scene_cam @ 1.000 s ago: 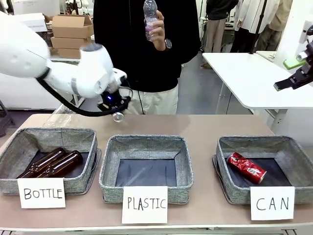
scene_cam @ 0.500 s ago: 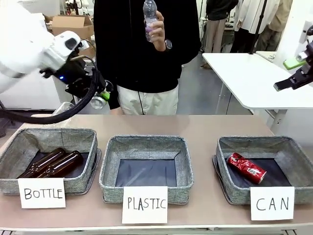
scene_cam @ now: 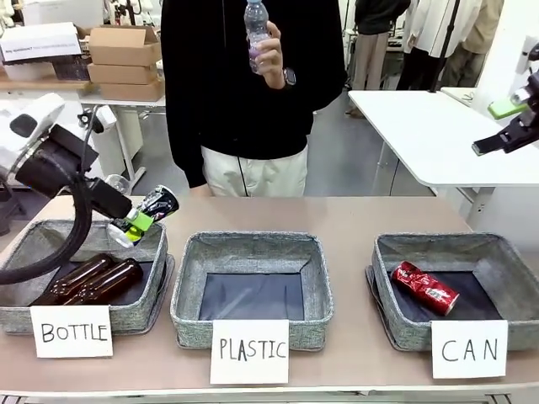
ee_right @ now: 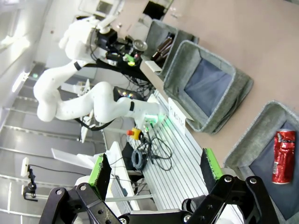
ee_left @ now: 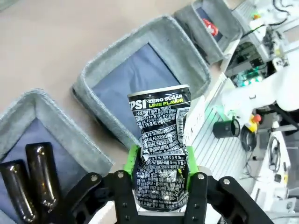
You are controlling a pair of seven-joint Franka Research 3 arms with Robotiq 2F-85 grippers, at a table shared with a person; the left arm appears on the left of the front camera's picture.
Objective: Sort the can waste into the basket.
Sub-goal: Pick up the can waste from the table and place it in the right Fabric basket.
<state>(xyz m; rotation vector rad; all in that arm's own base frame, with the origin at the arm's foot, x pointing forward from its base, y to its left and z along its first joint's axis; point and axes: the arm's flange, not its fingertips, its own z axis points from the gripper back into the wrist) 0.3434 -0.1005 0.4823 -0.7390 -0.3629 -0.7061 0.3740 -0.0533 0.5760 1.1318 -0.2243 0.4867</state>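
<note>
Black-and-silver, the crushed can (ee_left: 159,130) is clamped between the left fingers (ee_left: 134,157) and is held in the air over the far right corner of the BOTTLE basket (scene_cam: 50,229) (two brown bottles (scene_cam: 93,279) are seen lying inside). The red can (scene_cam: 425,288) is found in the CAN basket (scene_cam: 438,242), at the right end of the counter (scene_cam: 337,215). The right fingers (ee_right: 100,170) are spread apart and are raised high, well off to the right of that basket.

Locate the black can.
Front view, left side: the black can sits clamped in the left claw, in the air by the BOTTLE basket's far right corner.
</note>
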